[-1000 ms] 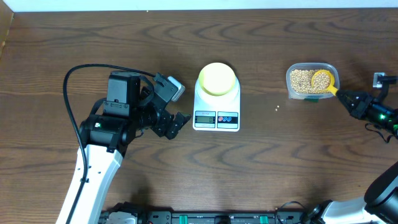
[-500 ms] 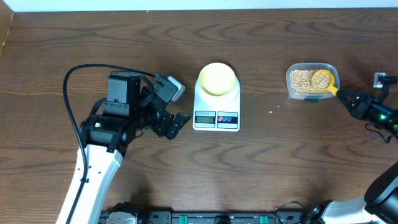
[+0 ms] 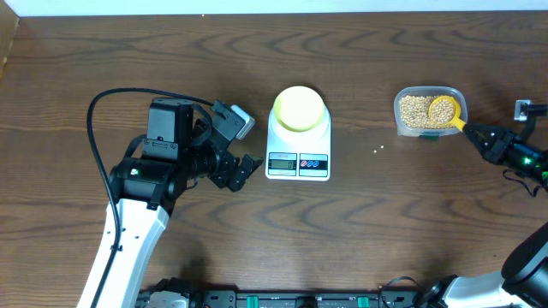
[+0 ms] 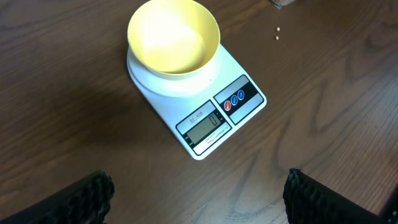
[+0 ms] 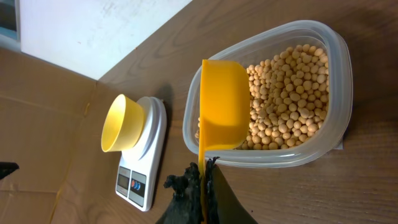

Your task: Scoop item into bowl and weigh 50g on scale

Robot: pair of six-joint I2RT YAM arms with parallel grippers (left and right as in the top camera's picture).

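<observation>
A pale yellow bowl (image 3: 299, 108) (image 4: 173, 36) (image 5: 120, 123) stands empty on the white scale (image 3: 298, 156) (image 4: 204, 109) (image 5: 138, 180) at mid-table. Tan beans (image 3: 415, 109) (image 5: 288, 93) fill a clear tub (image 3: 431, 129) (image 5: 341, 79) at the right. My right gripper (image 3: 472, 131) (image 5: 203, 169) is shut on the handle of a bright yellow scoop (image 3: 443, 109) (image 5: 222, 104), whose cup is held above the tub, full of beans. My left gripper (image 3: 241, 145) (image 4: 199, 196) stands open left of the scale, nothing between its fingers (image 4: 84, 196).
Two stray beans (image 4: 277, 33) lie on the brown wooden table (image 3: 377, 222) between scale and tub. A black cable (image 3: 96, 145) loops around the left arm. A white wall runs along the table's far edge.
</observation>
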